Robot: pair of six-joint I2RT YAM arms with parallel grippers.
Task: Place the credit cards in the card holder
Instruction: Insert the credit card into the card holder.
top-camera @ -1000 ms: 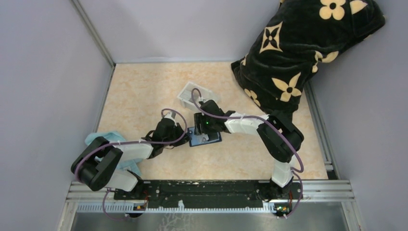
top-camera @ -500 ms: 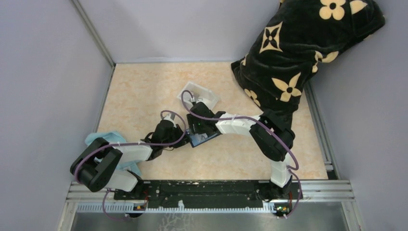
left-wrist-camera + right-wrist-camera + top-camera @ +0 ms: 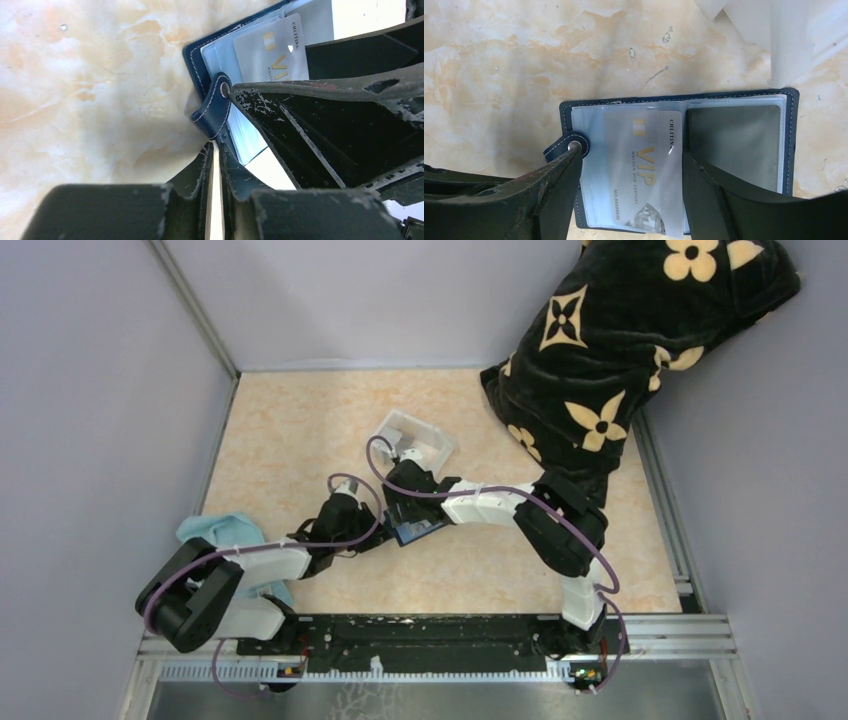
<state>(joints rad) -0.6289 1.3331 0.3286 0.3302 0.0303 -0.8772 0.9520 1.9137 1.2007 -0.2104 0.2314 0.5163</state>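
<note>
Open card holder [image 3: 589, 125] mid-counter [image 3: 290, 440], with both end effectors at it.

Bare counter lies to the left of and in front of the holder. A white tray [image 3: 412, 440] sits just behind it, a flowered black blanket [image 3: 620, 350] fills the far right corner, and a teal cloth [image 3: 215, 530] lies near left. A silver credit card [image 3: 644, 165] reading "CHLITINA", "VIP" and "MAISON NEW CENTURY" lies on the holder's left half; a grey credit card [image 3: 734, 140] fills the right pocket. The right end effector [image 3: 631, 155] is spread wide, straddling the silver card, one finger against the snap strap [image 3: 564, 147]. The left end effector [image 3: 214, 155] is at the strap edge, fingers nearly together; whether it grips anything I cannot tell.
</note>
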